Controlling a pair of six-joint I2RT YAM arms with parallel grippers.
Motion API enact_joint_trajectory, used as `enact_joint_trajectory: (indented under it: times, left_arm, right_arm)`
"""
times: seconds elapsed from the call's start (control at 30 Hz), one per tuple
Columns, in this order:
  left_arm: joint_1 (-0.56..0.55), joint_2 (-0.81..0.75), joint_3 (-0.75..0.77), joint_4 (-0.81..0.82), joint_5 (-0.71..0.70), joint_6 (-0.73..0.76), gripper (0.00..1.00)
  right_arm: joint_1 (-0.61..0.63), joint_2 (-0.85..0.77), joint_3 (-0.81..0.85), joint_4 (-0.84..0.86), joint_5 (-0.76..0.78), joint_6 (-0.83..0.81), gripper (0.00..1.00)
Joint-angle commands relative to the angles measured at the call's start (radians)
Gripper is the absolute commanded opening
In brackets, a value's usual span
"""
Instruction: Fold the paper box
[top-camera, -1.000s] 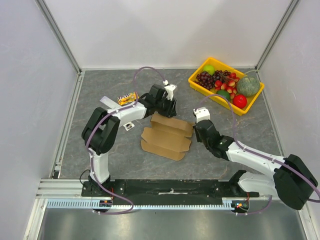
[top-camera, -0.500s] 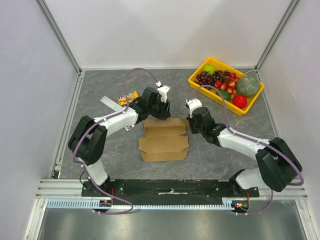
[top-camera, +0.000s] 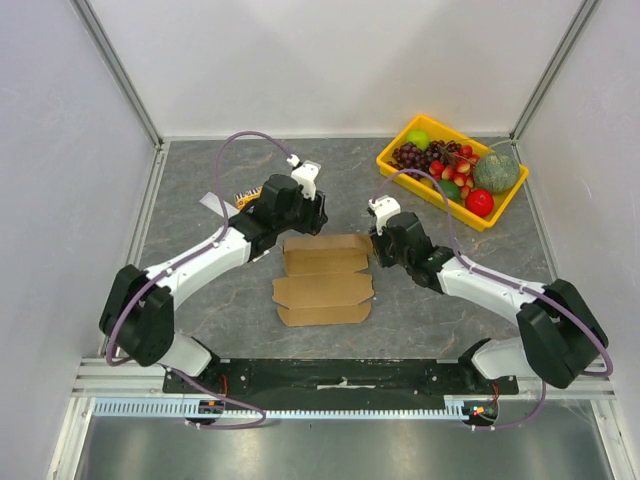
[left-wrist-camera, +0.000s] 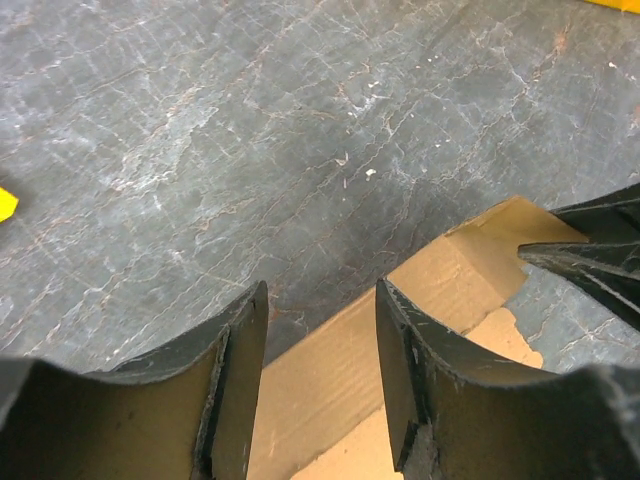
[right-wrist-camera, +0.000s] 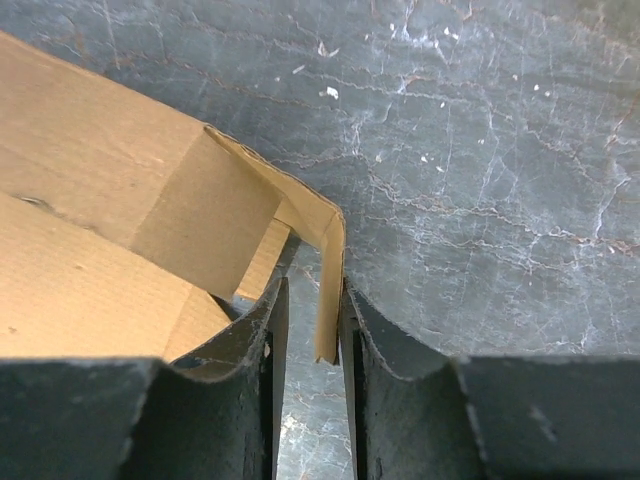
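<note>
The paper box (top-camera: 322, 290) is a brown, creased cardboard sheet lying nearly flat in the middle of the table, its far flaps slightly raised. My left gripper (top-camera: 302, 226) hovers at its far left corner. In the left wrist view the left gripper (left-wrist-camera: 322, 300) is open, with the cardboard's edge (left-wrist-camera: 340, 360) below the gap. My right gripper (top-camera: 377, 246) is at the far right corner. In the right wrist view the right gripper (right-wrist-camera: 312, 295) is open a little. An upright corner flap (right-wrist-camera: 328, 290) stands between its fingers, leaning on the right one and clear of the left.
A yellow tray (top-camera: 392, 163) of fruit stands at the back right. A small yellow snack packet (top-camera: 243, 198) and a white card (top-camera: 211, 204) lie at the back left, beside my left arm. Grey walls and metal rails enclose the table.
The box has slid toward the near left and now lies squarer and flatter. Both grippers moved left with it. The right gripper's jaws have parted from shut, and the left's widened slightly.
</note>
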Motion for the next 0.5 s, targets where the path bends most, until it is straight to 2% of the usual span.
enact_joint_trajectory:
  times: [0.0,0.13,0.3,0.47]
  left_arm:
    - [0.003,-0.08,-0.068,0.05,-0.042,-0.033,0.54]
    - [0.003,-0.073,-0.087,0.046,-0.082,-0.029,0.54]
    - [0.005,-0.028,-0.065,0.066,-0.11,-0.01,0.54]
    - [0.016,0.087,0.034,0.033,-0.122,0.01,0.53]
  right_arm:
    - [-0.003,-0.091,-0.003,0.009,-0.018,-0.004,0.34]
    - [-0.002,-0.119,-0.019,-0.004,-0.038,0.016,0.34]
    - [-0.002,-0.107,-0.05,0.003,0.008,0.077,0.34]
    - [-0.002,-0.073,-0.075,0.055,0.037,0.125,0.25]
